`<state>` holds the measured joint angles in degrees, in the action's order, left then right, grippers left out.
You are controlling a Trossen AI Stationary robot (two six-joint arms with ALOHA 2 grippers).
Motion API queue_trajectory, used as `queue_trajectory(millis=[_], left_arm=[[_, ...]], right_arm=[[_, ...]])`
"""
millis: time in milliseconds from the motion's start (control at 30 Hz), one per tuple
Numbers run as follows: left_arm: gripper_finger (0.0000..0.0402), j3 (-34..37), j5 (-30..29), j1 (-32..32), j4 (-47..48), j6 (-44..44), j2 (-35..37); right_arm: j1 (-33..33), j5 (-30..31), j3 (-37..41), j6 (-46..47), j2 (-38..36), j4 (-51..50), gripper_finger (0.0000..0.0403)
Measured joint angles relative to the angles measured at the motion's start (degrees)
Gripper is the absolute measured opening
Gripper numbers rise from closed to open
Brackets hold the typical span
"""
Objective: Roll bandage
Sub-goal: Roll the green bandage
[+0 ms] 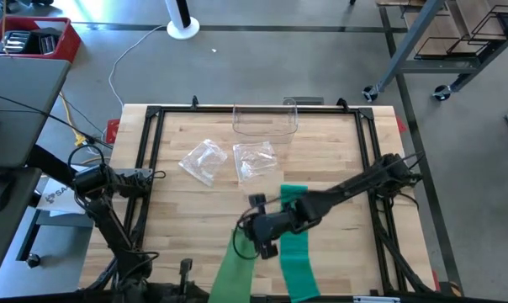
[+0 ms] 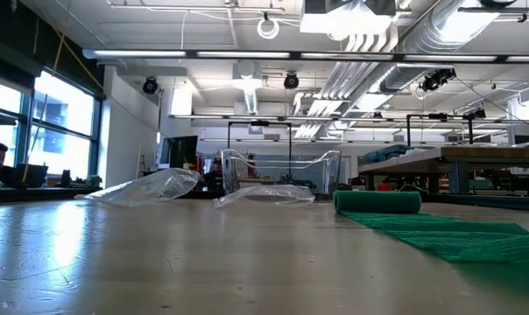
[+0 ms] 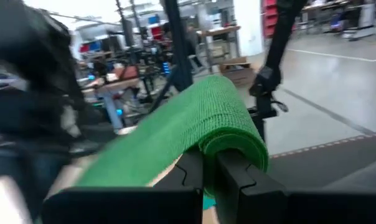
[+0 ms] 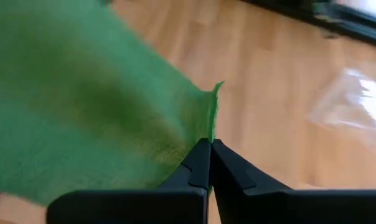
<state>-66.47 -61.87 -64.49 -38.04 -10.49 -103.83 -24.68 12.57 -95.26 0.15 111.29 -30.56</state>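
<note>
A green bandage lies on the wooden table. Its rolled part rests on the table right of the middle, and a flat strip runs from it to the near edge. A second stretch rises from the near edge toward my right gripper, which is shut on it. My left gripper is shut too, with the bandage rolled up at its fingertips. It does not show plainly in the high view. No gripper shows in the low view. My left gripper has a roll of the bandage at its shut fingertips. The roll hides where the fingers meet it. From there the band runs away from the gripper, lifted clear of the table. My right gripper pinches the bandage's edge between its two fingertips, next to a small raised corner. The fingers slant down toward the table. The cloth spreads out from them above the wood, lifted at that spot.
Two crumpled clear plastic bags lie on the far half of the table, with a clear plastic container behind them at the far edge. A black frame runs around the table top.
</note>
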Motion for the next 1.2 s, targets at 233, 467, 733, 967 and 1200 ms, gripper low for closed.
queue_trajectory(millis=[233,467,733,967,1200], left_arm=[[0.0007,0.04,-5.76,-0.22,0.44,0.37,0.00],[0.0008,0.10,-5.72,0.78,2.32,5.92,-0.04],[0.0009,0.08,-4.45,1.81,4.40,9.77,-0.32],[0.0009,0.08,-13.44,2.62,18.87,22.89,-1.55],[0.0009,1.00,-20.95,2.80,49.34,53.73,-1.60]], right_arm=[[-5.72,-1.28,13.87,4.07,0.03,24.84,0.0001],[-9.85,-1.31,20.00,9.61,0.03,36.41,0.0058],[-11.89,-1.24,18.44,10.05,-0.37,34.81,0.0156],[-12.98,-1.21,13.49,12.23,-0.47,23.01,0.0164],[-13.06,-1.15,11.68,16.45,-0.47,14.90,0.0163]])
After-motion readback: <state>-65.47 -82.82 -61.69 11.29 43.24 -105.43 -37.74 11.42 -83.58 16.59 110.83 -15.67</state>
